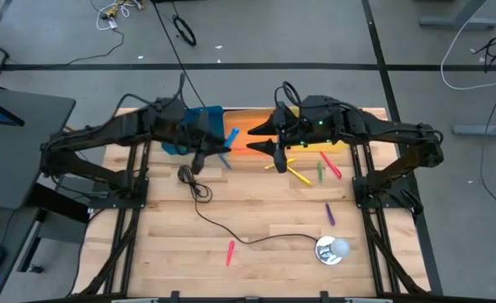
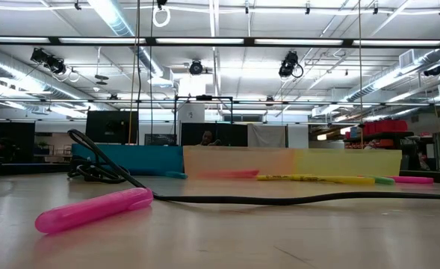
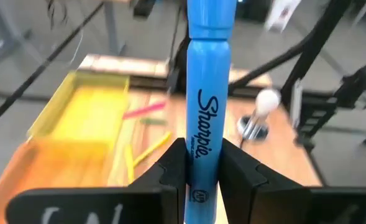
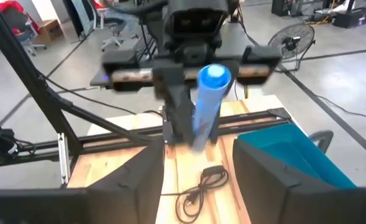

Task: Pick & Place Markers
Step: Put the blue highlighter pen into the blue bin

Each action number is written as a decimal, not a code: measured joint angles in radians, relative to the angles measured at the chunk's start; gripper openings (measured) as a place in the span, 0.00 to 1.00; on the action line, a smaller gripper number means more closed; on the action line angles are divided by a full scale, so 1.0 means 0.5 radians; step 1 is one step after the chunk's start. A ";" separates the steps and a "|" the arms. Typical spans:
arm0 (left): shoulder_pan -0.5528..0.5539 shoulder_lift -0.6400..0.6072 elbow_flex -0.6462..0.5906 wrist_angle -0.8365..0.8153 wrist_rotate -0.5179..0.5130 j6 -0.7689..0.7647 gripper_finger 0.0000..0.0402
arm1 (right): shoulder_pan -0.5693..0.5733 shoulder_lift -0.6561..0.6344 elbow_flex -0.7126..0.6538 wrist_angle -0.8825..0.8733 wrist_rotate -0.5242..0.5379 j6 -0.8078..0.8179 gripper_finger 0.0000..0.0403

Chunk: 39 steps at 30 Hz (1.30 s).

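Low view, no claws, markers blurry

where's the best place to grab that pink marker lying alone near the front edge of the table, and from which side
Grip the pink marker across its middle, coming straight down from above. It lies flat on the table, nearly lengthwise front to back, so the fingers should close across its thin sides. The black cable runs close by; stay clear of it.

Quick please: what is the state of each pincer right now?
Left pincer: closed on a blue marker.
Right pincer: open, holding nothing.
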State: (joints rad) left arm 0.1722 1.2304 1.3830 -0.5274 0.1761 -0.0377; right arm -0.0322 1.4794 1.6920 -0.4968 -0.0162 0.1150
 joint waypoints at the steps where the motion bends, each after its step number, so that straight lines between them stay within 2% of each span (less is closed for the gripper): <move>1: 0.019 0.000 0.047 -0.117 0.000 0.016 0.17 | 0.000 -0.007 0.000 -0.017 0.000 0.001 0.48; 11: 0.198 0.000 0.356 -1.095 0.001 0.140 0.17 | 0.000 -0.020 0.000 -0.033 0.000 0.017 0.50; 17: 0.241 0.002 0.370 -1.590 -0.005 0.231 0.17 | 0.000 -0.020 0.000 -0.028 0.000 0.037 0.50; 22: 0.255 0.047 0.368 -1.895 -0.136 0.323 0.17 | 0.000 -0.020 0.000 -0.028 0.000 0.037 0.50; 29: 0.308 0.206 0.370 -2.032 -0.292 0.543 0.17 | 0.000 -0.020 0.000 -0.018 0.000 0.056 0.50; 39: 0.735 0.373 0.368 -1.968 -0.431 1.041 0.17 | 0.000 -0.020 0.000 -0.009 0.000 0.069 0.50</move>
State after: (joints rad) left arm 0.5399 1.4168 1.5669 -1.5114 -0.0395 0.4827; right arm -0.0322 1.4696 1.6920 -0.5014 -0.0162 0.1497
